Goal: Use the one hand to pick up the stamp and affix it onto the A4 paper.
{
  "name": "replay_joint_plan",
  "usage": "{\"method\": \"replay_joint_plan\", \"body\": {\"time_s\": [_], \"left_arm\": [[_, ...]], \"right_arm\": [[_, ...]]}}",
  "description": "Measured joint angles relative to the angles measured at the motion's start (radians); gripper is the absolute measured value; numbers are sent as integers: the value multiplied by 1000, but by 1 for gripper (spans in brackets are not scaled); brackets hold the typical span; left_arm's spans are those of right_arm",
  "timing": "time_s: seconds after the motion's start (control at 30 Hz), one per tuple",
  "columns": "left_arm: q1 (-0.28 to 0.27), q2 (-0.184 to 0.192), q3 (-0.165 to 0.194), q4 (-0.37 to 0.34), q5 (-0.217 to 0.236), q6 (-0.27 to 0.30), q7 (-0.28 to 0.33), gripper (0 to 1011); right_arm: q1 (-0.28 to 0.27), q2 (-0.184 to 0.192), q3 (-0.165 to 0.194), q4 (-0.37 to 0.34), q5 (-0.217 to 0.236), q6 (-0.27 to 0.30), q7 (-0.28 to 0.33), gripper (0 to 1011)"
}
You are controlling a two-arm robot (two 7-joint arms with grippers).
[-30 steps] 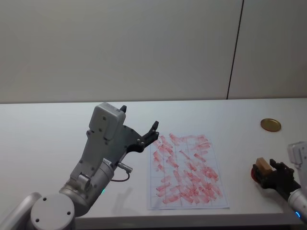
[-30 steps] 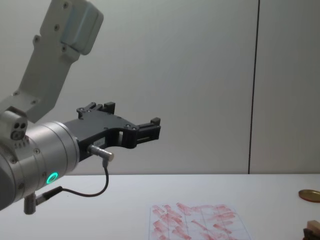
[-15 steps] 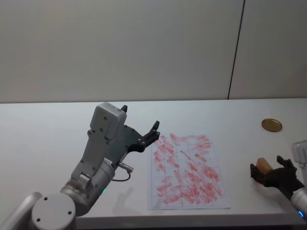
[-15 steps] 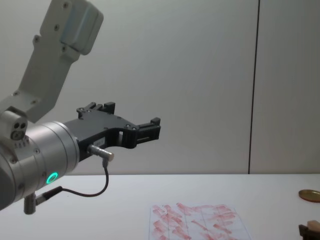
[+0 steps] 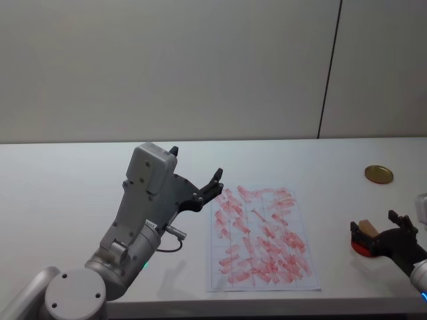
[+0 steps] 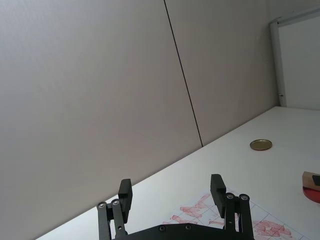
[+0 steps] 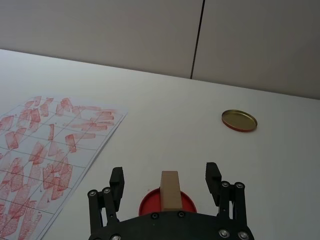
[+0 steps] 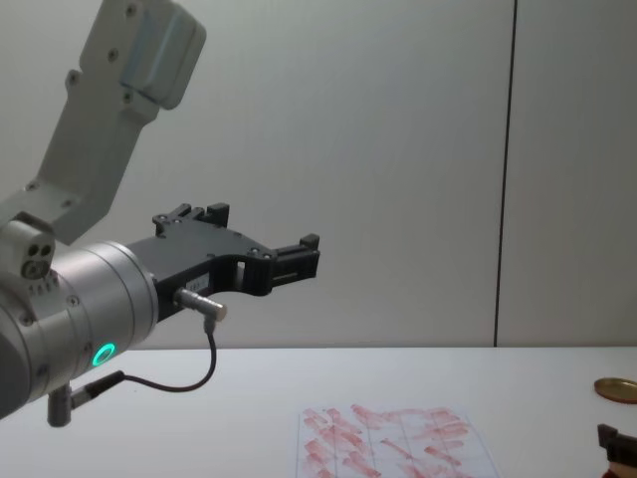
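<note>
The stamp point(image 7: 169, 190), a small tan wooden block, stands upright on a round red ink pad point(image 7: 186, 201) to the right of the A4 paper point(image 5: 263, 237), a white gridded sheet covered in red marks. My right gripper point(image 7: 165, 179) is open around the stamp, with a gap between the block and each finger. In the head view the right gripper point(image 5: 375, 228) sits low at the table's right edge, by the stamp point(image 5: 367, 228). My left gripper point(image 5: 207, 190) hangs open in the air left of the paper's far corner, holding nothing.
A flat round brass disc point(image 5: 378, 175) lies on the white table point(image 5: 80, 173) beyond the stamp, at the far right. The big silver left arm point(image 8: 70, 299) with its green light and cable fills the left side. A grey wall stands behind.
My right gripper has opened wider and risen a little, and the red pad under the stamp now shows. The stamp, paper and left arm have stayed put.
</note>
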Motion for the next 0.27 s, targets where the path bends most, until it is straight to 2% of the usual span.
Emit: {"method": "replay_joint_plan", "body": {"time_s": [0.27], "left_arm": [[0, 0, 0, 0, 0, 0, 0, 993]], "right_arm": [[-16, 4, 3, -31, 6, 6, 2, 1001]]}}
